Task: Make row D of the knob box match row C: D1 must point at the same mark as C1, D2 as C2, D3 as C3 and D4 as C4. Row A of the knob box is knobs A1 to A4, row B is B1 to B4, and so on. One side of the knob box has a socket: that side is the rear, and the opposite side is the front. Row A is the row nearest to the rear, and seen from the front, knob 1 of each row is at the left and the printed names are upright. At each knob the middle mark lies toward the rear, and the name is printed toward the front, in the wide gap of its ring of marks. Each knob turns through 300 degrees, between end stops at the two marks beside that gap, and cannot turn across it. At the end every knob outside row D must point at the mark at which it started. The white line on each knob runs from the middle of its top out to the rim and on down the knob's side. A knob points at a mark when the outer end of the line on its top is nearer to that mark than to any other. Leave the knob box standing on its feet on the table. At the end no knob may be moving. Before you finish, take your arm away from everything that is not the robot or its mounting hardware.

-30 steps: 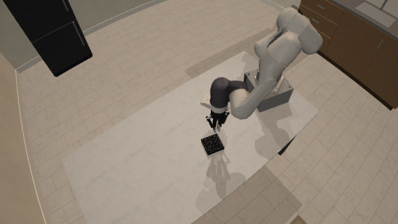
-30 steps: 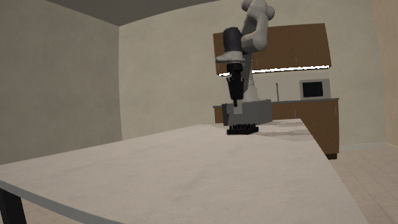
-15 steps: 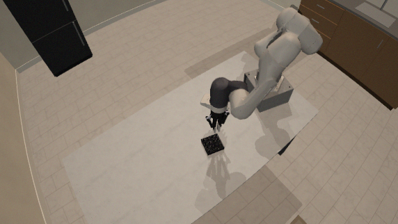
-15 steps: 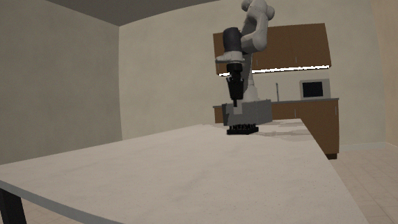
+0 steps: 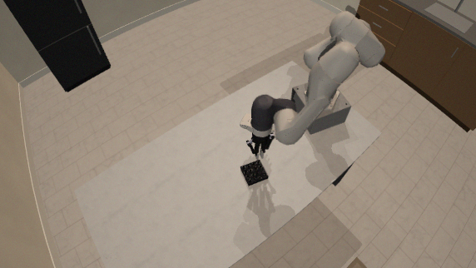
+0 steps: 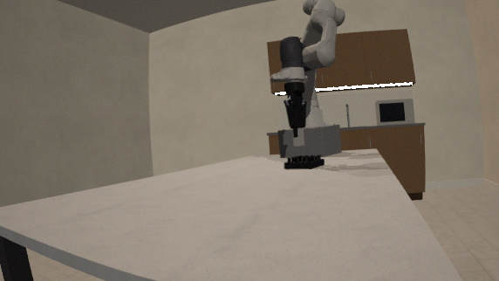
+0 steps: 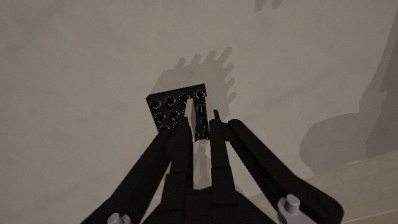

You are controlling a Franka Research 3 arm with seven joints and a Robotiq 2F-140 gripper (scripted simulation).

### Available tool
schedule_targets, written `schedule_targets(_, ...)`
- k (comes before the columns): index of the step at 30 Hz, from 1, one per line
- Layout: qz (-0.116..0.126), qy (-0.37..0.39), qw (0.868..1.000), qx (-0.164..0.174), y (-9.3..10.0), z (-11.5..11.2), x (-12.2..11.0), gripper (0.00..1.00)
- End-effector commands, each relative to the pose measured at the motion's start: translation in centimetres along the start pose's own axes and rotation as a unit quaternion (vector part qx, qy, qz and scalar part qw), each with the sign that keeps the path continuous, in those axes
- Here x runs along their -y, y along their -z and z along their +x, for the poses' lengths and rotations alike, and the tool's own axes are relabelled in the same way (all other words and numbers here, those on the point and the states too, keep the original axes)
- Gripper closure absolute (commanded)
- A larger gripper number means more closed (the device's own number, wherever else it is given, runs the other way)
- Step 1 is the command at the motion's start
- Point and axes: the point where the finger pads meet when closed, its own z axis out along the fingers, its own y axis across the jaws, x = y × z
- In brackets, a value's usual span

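The knob box (image 5: 254, 172) (image 6: 304, 165) (image 7: 161, 106) stood on the worktop (image 5: 166, 187) (image 6: 240, 209) (image 7: 75, 100), and each view gave a different part of its story. The top view placed it against the whole pale surface, with the arm (image 5: 333, 67) (image 6: 325, 44) reaching from its grey mounting block (image 5: 330, 121) (image 6: 331, 140), but reduced the knobs to dark specks. The exterior view supplied the height: the end effector (image 5: 260, 156) (image 6: 296, 132) (image 7: 200, 106) pointed downward, its tips above the knobs and apart from them, while the knobs showed as short dark uprights on a low base. Only the wrist view revealed the slim gap between the fingers, which were slightly parted and grasped nothing; round knobs and pale marks showed beside and between them, though the fingers hid part of the box. That view also caught the box's toothed shadow (image 7: 215, 72). The printed names and the knobs' white lines were too small to read, so no setting in row D could be told. The black refrigerator (image 5: 62, 42) appeared solely from the top, the microwave (image 6: 392, 112) solely from the exterior.
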Motion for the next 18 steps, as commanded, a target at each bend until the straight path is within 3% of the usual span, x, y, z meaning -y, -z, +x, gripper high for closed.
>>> schedule_targets(1,0.003,0.003,1.0,0.001,-0.4,-0.1,0.2,0.88)
schedule_targets(18,0.003,0.003,1.0,0.001,-2.3,-0.1,0.2,0.88)
